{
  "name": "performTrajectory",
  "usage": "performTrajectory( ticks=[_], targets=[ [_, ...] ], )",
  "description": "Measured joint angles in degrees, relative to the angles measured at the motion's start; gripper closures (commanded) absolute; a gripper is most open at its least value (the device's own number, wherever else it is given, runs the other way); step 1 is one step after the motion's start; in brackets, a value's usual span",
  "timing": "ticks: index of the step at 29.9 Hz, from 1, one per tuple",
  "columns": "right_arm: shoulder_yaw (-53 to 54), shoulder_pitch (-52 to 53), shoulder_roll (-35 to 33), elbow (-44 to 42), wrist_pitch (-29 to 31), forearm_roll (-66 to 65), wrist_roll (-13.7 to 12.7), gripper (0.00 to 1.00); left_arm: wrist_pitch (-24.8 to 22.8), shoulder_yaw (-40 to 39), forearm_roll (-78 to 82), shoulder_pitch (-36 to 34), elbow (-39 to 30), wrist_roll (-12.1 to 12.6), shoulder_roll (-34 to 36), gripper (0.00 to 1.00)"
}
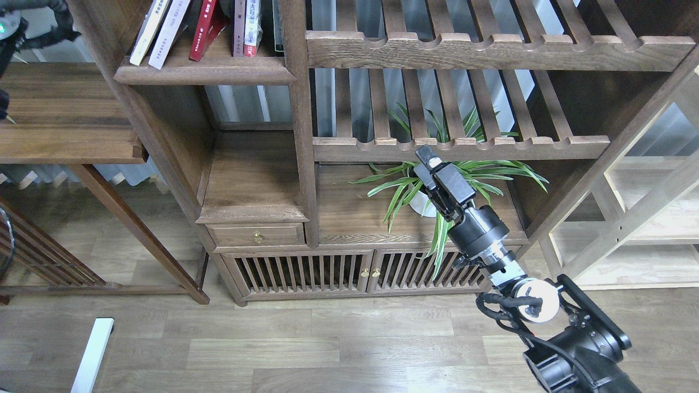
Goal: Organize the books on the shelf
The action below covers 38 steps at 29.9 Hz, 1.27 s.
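Observation:
The shelf is a flat dark-brown board with a thick front lip, at the left. The part of it that shows is bare. The three large paperbacks are out of view. A tiny yellow-green sliver shows at the left edge; I cannot tell what it is. Only a piece of my left arm shows in the top left corner, and its gripper is out of frame. My right gripper hovers in front of the potted plant, empty. Its fingers cannot be told apart.
Thin red and white-spined volumes lean on an upper board. Slatted racks span the right. A lower board sits above a drawer. A pale wooden frame stands on the right.

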Motion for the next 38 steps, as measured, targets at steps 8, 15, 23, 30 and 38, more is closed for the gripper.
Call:
performTrajectory(
  ticks=[8, 15, 23, 30, 38],
  targets=[
    [2.53, 2.49, 1.74, 1.86, 0.00, -0.26, 0.00, 0.15, -0.05, 0.59, -6.71, 7.08, -2.16, 0.54, -5.19, 0.01],
    [2.59, 9.08, 3.94, 2.13, 0.00, -1.67, 0.00, 0.15, -0.05, 0.77, -8.48, 14.05, -7.37, 1.51, -13.84, 0.01],
    [2.59, 11.40, 6.38, 2.20, 0.00, -4.38, 0.00, 0.15, -0.05, 1.62, -7.37, 20.38, -11.98, 7.95, -21.03, 0.01],
    [2.58, 12.14, 6.83, 2.44, 0.00, -5.13, 0.00, 0.15, -0.05, 2.22, -6.34, 21.82, -11.11, 8.55, -25.50, 0.01],
    [2.58, 12.66, 7.15, 2.45, 0.00, -5.19, 0.00, 0.15, -0.05, 2.35, -5.68, 24.49, -11.29, 8.59, -25.84, 0.01]
  ],
)
